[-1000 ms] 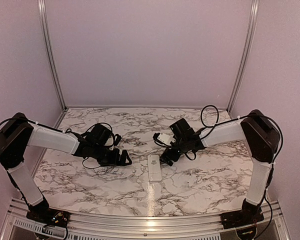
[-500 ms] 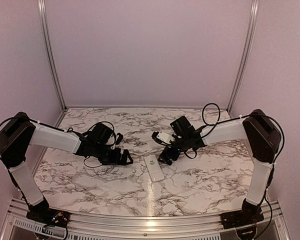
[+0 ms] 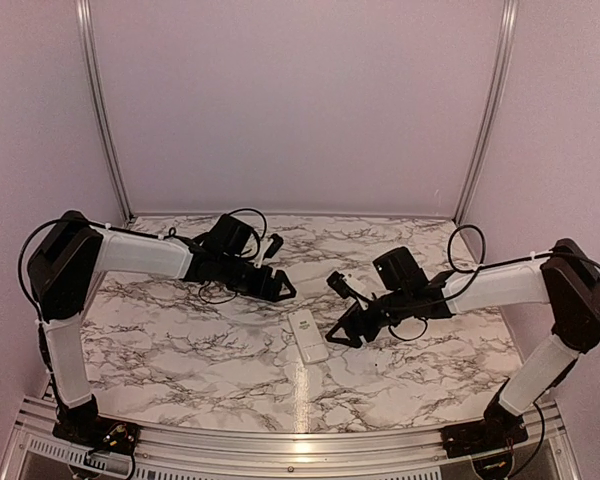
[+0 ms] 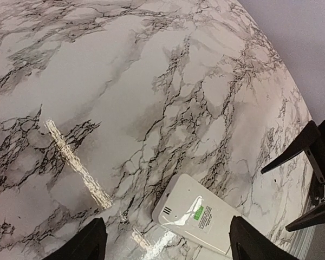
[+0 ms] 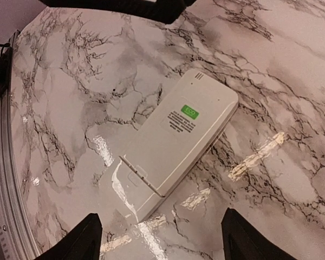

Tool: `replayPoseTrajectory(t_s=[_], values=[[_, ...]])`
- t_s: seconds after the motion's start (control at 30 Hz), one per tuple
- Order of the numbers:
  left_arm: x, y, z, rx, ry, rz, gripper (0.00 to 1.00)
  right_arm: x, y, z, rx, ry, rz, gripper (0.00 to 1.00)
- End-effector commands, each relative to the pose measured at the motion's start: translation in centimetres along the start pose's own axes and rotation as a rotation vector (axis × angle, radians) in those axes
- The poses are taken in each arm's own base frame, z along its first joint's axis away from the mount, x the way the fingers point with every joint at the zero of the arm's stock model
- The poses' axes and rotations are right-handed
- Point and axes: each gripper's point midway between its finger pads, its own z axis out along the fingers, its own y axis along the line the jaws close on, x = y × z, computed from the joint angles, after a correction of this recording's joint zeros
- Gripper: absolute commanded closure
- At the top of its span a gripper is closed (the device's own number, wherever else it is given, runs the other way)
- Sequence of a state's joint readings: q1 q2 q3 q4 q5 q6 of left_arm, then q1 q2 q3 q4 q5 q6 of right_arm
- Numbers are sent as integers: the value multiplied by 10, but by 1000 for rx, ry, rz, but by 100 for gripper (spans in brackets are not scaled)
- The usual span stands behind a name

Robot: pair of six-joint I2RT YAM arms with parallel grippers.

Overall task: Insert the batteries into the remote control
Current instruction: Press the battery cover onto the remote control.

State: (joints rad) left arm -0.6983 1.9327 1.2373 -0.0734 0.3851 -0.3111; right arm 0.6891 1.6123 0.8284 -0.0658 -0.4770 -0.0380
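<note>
The remote control (image 3: 307, 336) lies face down on the marble table, its white back with a green sticker showing (image 5: 176, 138) (image 4: 197, 216). A thin raised seam crosses that back near one end. My left gripper (image 3: 280, 275) hovers behind and left of it, open, nothing between its fingers (image 4: 168, 241). My right gripper (image 3: 340, 308) is just right of the remote, also open and holding nothing (image 5: 163, 233). The batteries are out of view.
The marble table (image 3: 180, 340) has a bright seam running toward the front edge (image 3: 298, 395). Purple walls and metal corner posts (image 3: 105, 110) enclose the back and sides. The right gripper's fingers (image 4: 292, 157) show at the edge of the left wrist view.
The left gripper has swung back and to the right. The right arm has drawn toward the near right, its gripper now beside the remote. The remote has turned slightly.
</note>
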Motion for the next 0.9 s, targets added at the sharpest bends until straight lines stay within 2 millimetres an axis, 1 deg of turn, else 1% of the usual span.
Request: replayPoseTrajectory(t_s=[0.0, 0.1, 0.17, 0.23, 0.3, 0.37, 0.43, 0.5, 0.53, 0.63, 0.77, 0.87], values=[[17, 3, 16, 11, 94, 52, 21, 3, 24, -8, -53, -26, 12, 26], [20, -2, 25, 6, 117, 85, 22, 16, 28, -1, -30, 22, -7, 25], [23, -2, 31, 4, 133, 94, 24, 24, 27, 7, -19, 58, -2, 28], [26, -4, 34, 9, 142, 100, 26, 25, 29, 11, -19, 64, -10, 29], [30, -5, 36, 1, 151, 109, 26, 24, 30, 14, -21, 58, -18, 28], [31, -4, 33, -37, 147, 141, 26, 28, 29, 14, -12, 62, -20, 26], [29, -16, 25, -15, 113, 185, 26, 32, 27, 13, 2, 58, -44, 25], [30, -25, 19, -10, 101, 237, 30, 39, 25, 13, 12, 62, -48, 26], [30, -29, 17, -20, 94, 269, 32, 36, 24, 14, 18, 42, -55, 26], [34, -42, 14, -18, 81, 341, 35, 38, 20, 18, 28, 29, -57, 27], [44, -51, 17, -13, 95, 438, 45, 41, 16, 21, 43, 5, -61, 29], [54, -57, 23, -12, 105, 507, 47, 38, 15, 19, 55, -41, -71, 30]])
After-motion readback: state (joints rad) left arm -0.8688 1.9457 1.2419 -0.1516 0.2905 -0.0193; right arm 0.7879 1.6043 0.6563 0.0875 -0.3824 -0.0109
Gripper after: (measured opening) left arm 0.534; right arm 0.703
